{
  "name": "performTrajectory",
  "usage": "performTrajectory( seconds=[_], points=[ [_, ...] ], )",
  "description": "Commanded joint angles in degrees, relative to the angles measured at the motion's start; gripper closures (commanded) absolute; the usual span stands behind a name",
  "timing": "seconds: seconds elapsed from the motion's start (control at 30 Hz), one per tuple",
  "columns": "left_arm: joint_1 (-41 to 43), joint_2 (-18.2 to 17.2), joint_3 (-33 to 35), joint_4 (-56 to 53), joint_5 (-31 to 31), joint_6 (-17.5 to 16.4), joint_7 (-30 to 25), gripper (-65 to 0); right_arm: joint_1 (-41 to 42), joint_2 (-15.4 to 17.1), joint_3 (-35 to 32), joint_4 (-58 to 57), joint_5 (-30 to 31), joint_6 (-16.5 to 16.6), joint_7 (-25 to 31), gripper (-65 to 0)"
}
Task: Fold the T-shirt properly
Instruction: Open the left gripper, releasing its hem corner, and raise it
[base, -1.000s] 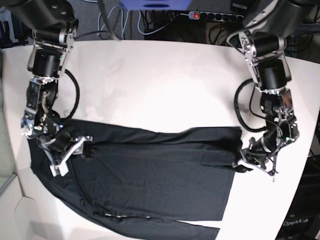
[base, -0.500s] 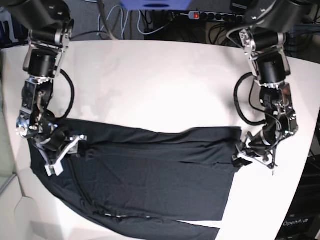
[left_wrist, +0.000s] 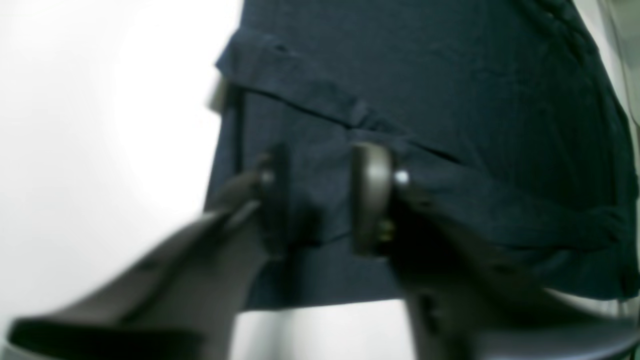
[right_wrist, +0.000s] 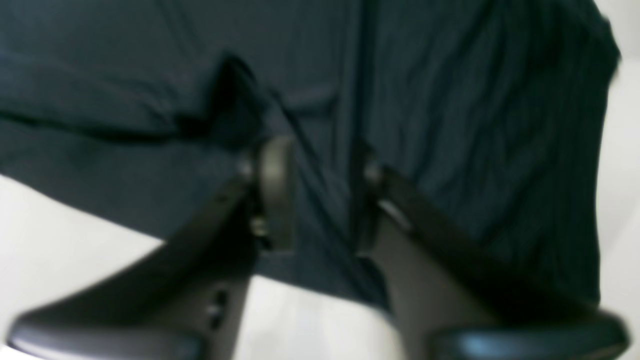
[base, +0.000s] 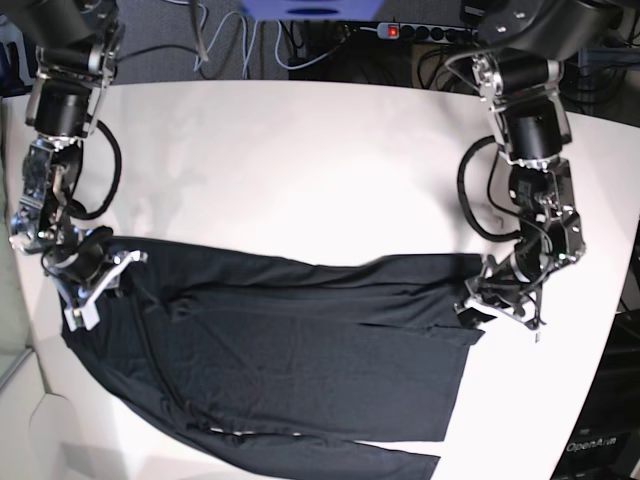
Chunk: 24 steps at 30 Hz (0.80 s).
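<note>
Through my left wrist camera, the T-shirt (left_wrist: 450, 100) fills most of the view, dark against the white tabletop (left_wrist: 100, 125). My left tool (left_wrist: 320, 200) sits at the hem edge with its two pads a small gap apart and a ridge of fabric running between them. The picture is blurred, so I cannot tell whether the pads are pinching that cloth or only straddling it.

Through my right wrist camera, my right tool (right_wrist: 320, 195) is over the other end of the shirt (right_wrist: 450, 125), near its edge, with creased cloth under and between the pads. They stand a little apart here too, and the blur again leaves me unable to say if they grip.

From the base view, the T-shirt (base: 300, 340) lies spread flat across the near half of the tabletop (base: 300, 170), long side running left to right. One long strip along the far edge looks turned in already, and a sleeve (base: 330, 445) trails along the near edge. My right tool (base: 92, 290) is at the shoulder end on that view's left, my left tool (base: 495, 305) at the hem corner on its right.

I judge the fold barely started: perhaps one lengthwise tuck made, with the near sleeve, the other side and the crosswise folds all left to do.
</note>
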Motion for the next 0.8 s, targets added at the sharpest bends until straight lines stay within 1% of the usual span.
performTrajectory(
  seconds=[0.0, 0.03, 0.07, 0.13, 0.23, 0.33, 0.63, 0.77],
  points=[
    [-1.5, -0.4, 0.0, 0.9, -1.0, -0.4, -1.2, -10.4, 1.5, 0.9, 0.1, 0.9, 0.9, 0.4, 2.2, -8.5],
    [-1.5, -0.3, 0.0, 0.9, -1.0, -0.4, -1.2, -6.2, 1.3, 0.9, 0.1, 0.3, 0.9, 0.4, 2.6, -6.3],
    [-1.5, -0.3, 0.0, 0.9, -1.0, -0.4, -1.2, -3.4, 1.3, 1.0, 0.1, -0.7, 0.9, 0.4, 2.6, -4.8],
    [-1.4, -0.3, 0.7, 0.8, -1.0, -0.4, -1.2, 0.0, 1.9, 1.9, 0.1, -3.4, 0.9, 0.4, 3.1, -3.2],
    [-0.6, -0.7, 3.2, 0.8, -1.0, -0.4, -1.3, 0.0, 2.3, 2.4, 0.1, -7.7, 0.9, 0.4, 5.6, -2.8],
    [-0.5, -0.7, 4.1, 0.8, -0.9, -0.4, -1.3, 0.0, 2.3, 3.2, 0.0, -9.6, 0.9, 0.4, 7.7, -2.8],
    [0.3, -0.8, 4.1, 0.8, -0.8, -0.4, -1.4, 0.0, 1.7, 4.1, 0.0, -11.2, 0.9, 0.4, 8.2, -2.9],
    [0.4, -0.4, 4.0, 0.8, 3.2, -0.4, -1.4, 0.0, 0.8, 4.2, 0.0, -11.2, 0.9, 0.4, 8.2, -2.9]
  ],
)
